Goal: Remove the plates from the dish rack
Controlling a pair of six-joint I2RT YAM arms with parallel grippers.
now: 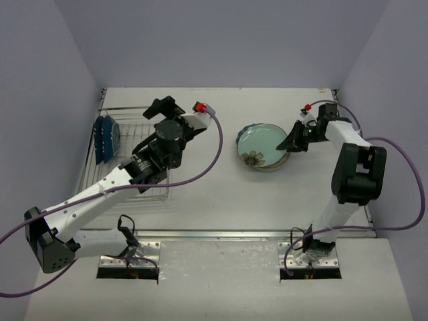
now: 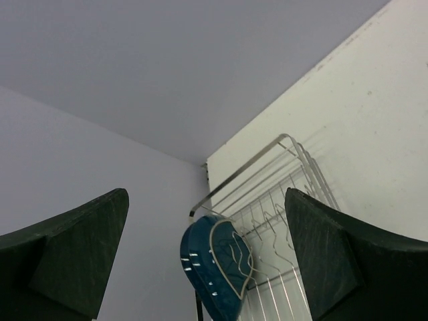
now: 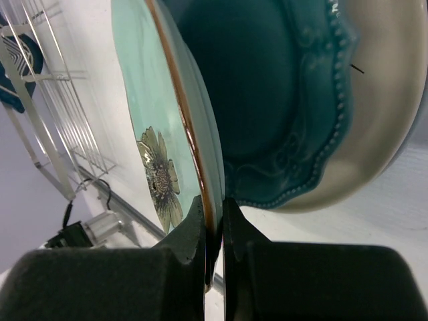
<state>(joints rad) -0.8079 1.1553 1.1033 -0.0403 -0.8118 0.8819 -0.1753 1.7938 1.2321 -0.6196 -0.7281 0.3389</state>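
Plates (image 1: 263,148) like these are stiff glazed ceramic. I judge them rather heavy for a thin claw and slippery at the rim, and they may chip if they drop or knock together. The safest hold is on the rim, deep enough that the plate does not swing.

The right claw (image 3: 215,207) has such a hold: it is pinched narrow on the edge of the pale flower plate (image 3: 150,134). This plate is tilted over the teal scalloped plate (image 3: 267,100) and a cream plate (image 3: 381,120) on the bench (image 1: 214,200), so I count 3 plates unloaded.

At the far-left end of the dish rack (image 1: 127,117), a dark blue plate (image 2: 214,267) stands on edge. From above it may be 2 close together; I cannot tell. The left claw (image 2: 206,200) hangs over the rack, spread wide and holding nothing.
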